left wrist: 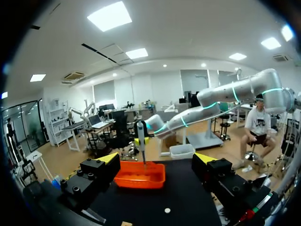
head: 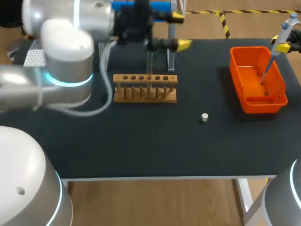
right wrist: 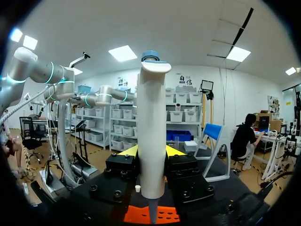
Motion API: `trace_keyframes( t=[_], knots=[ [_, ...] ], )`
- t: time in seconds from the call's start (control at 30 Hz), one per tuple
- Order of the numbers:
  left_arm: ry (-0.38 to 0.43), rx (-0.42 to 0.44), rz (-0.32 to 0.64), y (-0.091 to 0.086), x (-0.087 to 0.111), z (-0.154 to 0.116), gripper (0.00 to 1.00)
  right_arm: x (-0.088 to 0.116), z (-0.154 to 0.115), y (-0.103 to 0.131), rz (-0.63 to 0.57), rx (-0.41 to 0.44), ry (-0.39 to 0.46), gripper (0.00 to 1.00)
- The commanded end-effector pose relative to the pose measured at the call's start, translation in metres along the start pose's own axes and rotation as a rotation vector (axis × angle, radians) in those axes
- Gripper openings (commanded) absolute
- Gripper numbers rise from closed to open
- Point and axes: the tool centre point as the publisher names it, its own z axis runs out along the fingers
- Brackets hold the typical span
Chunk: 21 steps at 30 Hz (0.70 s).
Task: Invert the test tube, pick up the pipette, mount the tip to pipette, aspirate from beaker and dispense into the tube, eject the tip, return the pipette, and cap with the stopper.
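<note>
The pipette [right wrist: 151, 136] is being held upright by the right end effector [right wrist: 151, 151], with both fingers clamped against its body from two sides. Its thin lower end is being held down inside the orange basket [head: 254, 106] at the right side of the table [head: 141, 141]. The left end effector [left wrist: 157, 159] is moving fast, high above the table behind the wooden rack [head: 145, 88], its fingers wide apart with nothing between them. A clear tube [head: 149, 63] is standing upright in the rack; whether liquid is in it cannot be told.

Ejecting the tip is judged to be the step in hand, since the pipette is being held over what looks like a bin for spent tips. Whether a tip is mounted cannot be told. The inverting, pick-up, mounting and dispensing are being taken as done on that reading alone.

Two steps are judged to be left: returning the pipette and capping. The stopper [head: 204, 117] is lying loose on the table between rack and basket, well apart from the tube — so the cap is not yet on
</note>
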Motion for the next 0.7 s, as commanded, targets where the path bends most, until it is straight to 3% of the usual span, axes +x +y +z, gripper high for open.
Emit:
trace_keyframes(
  t=[0.03,0.4,0.53,0.67,0.7],
  knots=[
    [-0.014,-0.056,-0.017,-0.015,-0.033,0.099,1.0,-0.001,-0.002,0.0,0.0,0.003,0.005,0.0],
    [-0.11,-0.083,-0.061,-0.032,-0.055,0.158,1.0,-0.001,-0.002,0.0,0.0,0.003,0.005,0.0],
    [-0.105,-0.067,-0.05,-0.037,-0.055,0.178,1.0,-0.001,-0.002,0.0,0.0,0.003,0.005,0.0],
    [-0.105,-0.067,-0.05,-0.037,-0.055,0.178,1.0,-0.001,-0.002,0.0,0.0,0.003,0.005,0.0],
    [-0.105,-0.067,-0.05,-0.037,-0.055,0.178,0.49,-0.001,-0.002,0.0,0.0,0.003,0.005,0.0]
  ],
)
